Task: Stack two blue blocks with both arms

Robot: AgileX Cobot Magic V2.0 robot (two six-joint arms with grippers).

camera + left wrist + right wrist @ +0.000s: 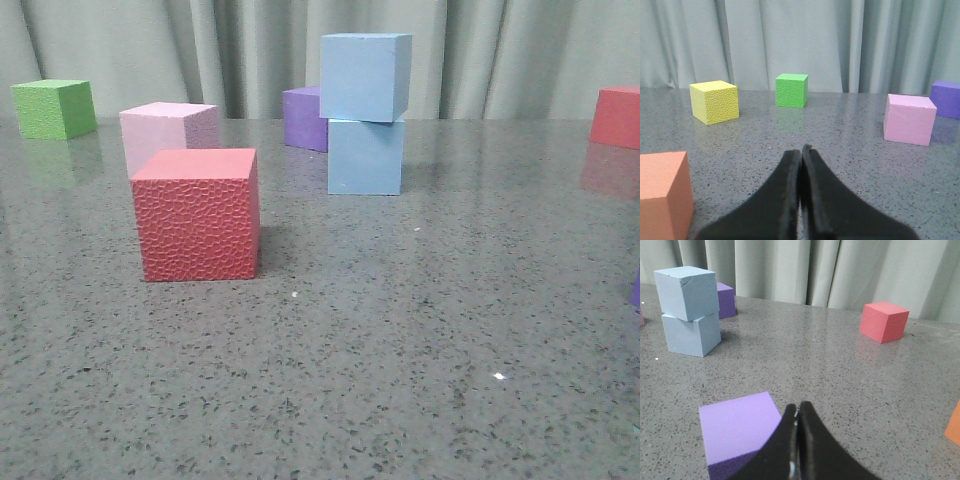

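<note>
Two pale blue blocks stand stacked at the middle back of the table. The upper one point(365, 77) sits on the lower one point(366, 156), turned a little and overhanging. The right wrist view shows the same stack, upper block point(686, 292) on lower block point(690, 335). Neither gripper shows in the front view. My left gripper point(801, 150) is shut and empty, low over bare table. My right gripper point(798, 407) is shut and empty, just beside a light purple cube point(739, 427), far from the stack.
A textured red cube point(198, 213) stands front left with a pale pink cube point(166, 133) behind it. A green cube point(54, 108) is far left, a dark purple cube point(305, 117) behind the stack, a red cube point(617, 116) far right. An orange cube point(662, 195) lies near the left gripper, a yellow cube farther back.
</note>
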